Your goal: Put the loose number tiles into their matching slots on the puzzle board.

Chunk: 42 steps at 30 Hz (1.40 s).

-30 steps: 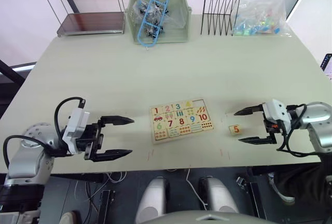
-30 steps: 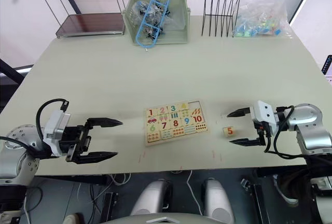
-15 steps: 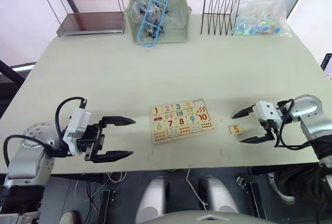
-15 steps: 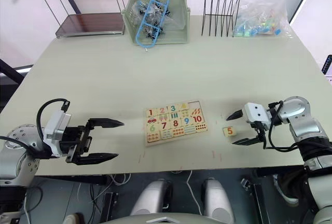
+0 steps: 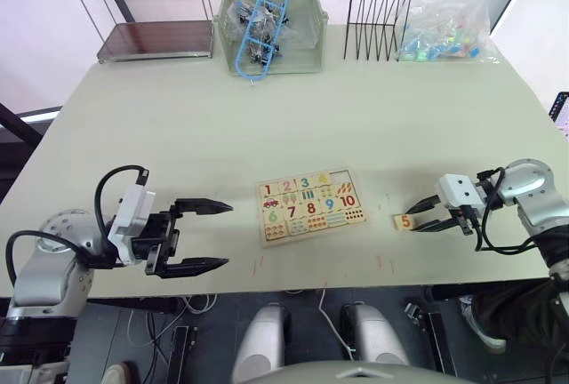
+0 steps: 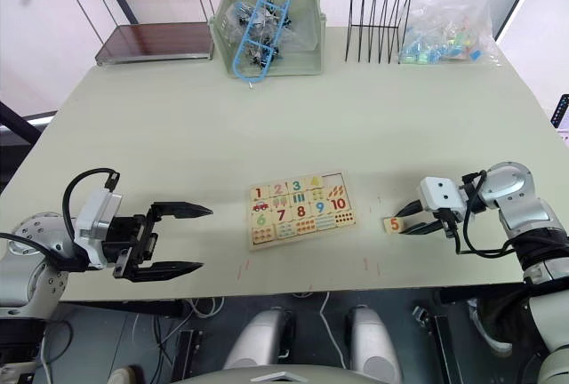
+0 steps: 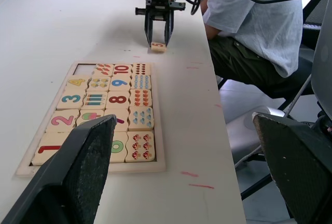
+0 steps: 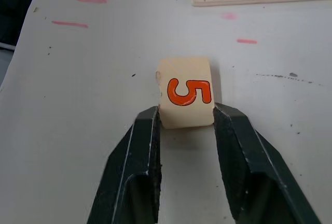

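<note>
The right gripper [image 8: 185, 123] clenched the small pale wooden tile printed with an orange 5 [image 8: 185, 92]; the light-wood puzzle board [image 5: 311, 205] lay at its 9 o'clock, nearer than to the released left gripper [image 5: 203, 235].

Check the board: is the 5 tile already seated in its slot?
No. The 5 tile lies on the table off the puzzle board, between the right gripper fingers; the board's last top-row slot is bare.
</note>
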{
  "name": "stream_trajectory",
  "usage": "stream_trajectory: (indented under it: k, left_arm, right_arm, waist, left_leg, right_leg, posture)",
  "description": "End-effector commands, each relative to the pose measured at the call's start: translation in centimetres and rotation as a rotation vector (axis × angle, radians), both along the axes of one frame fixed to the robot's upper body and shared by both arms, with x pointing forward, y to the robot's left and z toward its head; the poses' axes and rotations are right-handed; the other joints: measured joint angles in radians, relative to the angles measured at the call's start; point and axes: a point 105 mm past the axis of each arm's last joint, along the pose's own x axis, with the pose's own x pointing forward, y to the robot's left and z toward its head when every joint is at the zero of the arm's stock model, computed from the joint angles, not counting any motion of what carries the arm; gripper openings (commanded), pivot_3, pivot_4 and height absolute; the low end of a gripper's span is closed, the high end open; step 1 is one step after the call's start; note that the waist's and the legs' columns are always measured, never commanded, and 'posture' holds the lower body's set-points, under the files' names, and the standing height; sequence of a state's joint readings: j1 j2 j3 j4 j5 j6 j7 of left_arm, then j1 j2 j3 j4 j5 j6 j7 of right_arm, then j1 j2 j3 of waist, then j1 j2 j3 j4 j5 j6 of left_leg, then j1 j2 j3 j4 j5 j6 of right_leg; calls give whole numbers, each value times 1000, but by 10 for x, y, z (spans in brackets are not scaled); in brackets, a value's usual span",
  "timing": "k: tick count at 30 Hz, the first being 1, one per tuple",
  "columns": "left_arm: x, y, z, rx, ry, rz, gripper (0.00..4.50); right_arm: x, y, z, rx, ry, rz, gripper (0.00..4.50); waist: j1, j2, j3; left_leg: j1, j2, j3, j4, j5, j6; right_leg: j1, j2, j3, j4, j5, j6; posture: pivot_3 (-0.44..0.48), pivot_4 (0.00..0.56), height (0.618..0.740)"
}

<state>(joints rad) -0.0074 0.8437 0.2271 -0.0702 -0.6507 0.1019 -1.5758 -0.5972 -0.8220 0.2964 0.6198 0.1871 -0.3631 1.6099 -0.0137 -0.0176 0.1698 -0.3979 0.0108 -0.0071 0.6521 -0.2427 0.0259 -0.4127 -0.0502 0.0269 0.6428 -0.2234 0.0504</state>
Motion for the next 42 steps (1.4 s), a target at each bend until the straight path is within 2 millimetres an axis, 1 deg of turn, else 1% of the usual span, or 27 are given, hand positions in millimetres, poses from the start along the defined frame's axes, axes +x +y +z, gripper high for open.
stream_trajectory:
  k: [1,6,11,13,17,21,25,28,34,38,42]
  left_arm:
    - [-1,-1,7,8,-39,-21,4500]
    - [-1,-1,6,6,-41,-17,4500]
    - [-3,-1,4,1,-38,-7,4500]
    - [-3,-1,3,-2,-37,-3,4500]
    - [-3,-2,2,-14,-39,16,4500]
    - [-2,1,1,-22,-44,50,4500]
    - [-2,3,-2,-37,-40,87,4500]
    - [0,4,-1,-66,-56,147,4500]
    - [-2,1,-4,-98,-72,221,4500]
    - [-3,1,-3,-111,-84,271,4500]
    - [-6,1,-6,-116,-88,312,4500]
  right_arm:
    - [0,-7,0,-23,-3,-8,950]
    - [5,-7,12,1,-28,-51,950]
    - [11,0,33,-23,-70,-116,950]
    - [12,5,40,-31,-76,-147,950]
    - [14,20,58,-65,-75,-210,950]
    - [20,34,72,-74,-72,-244,950]
    - [26,43,78,-124,-73,-243,950]
    - [30,54,84,-169,-84,-214,950]
    - [47,74,97,-228,-118,-211,950]
    - [55,83,99,-286,-127,-204,950]
    - [61,99,101,-315,-142,-173,950]
  waist:
    - [0,0,0]
    - [0,0,0]
    - [1,1,1]
    - [0,1,1]
    - [0,1,1]
    - [0,1,1]
    - [0,1,1]
    - [0,1,1]
    - [-4,2,1]
    - [-1,2,1]
    - [-2,2,1]
  left_leg:
    - [0,0,0,0,0,0]
    - [0,0,0,0,0,0]
    - [0,0,-1,0,0,0]
    - [0,0,-1,0,0,0]
    - [0,0,-1,0,0,0]
    - [-1,0,-1,0,0,0]
    - [-1,0,-1,0,0,0]
    - [-1,0,-1,0,0,0]
    - [-2,0,-3,0,0,0]
    - [-2,0,-3,0,0,0]
    - [-2,0,-4,0,0,0]
  right_leg:
    - [0,0,0,0,0,0]
    - [0,0,0,0,0,0]
    - [-1,-1,0,1,0,0]
    - [-1,0,0,1,0,0]
    - [-1,0,0,1,0,0]
    - [-1,0,0,0,0,0]
    - [-1,0,0,0,0,0]
    - [-2,-1,0,0,0,0]
    - [-2,-1,0,0,0,1]
    - [-3,-1,0,1,0,0]
    - [-3,-2,0,0,0,0]
  posture:
    - [0,150,740]
    - [0,150,740]
    - [0,150,740]
    - [0,150,740]
    - [0,150,740]
    - [0,150,740]
    - [0,150,740]
    - [0,150,740]
    - [0,150,740]
    - [0,150,740]
    - [0,150,740]
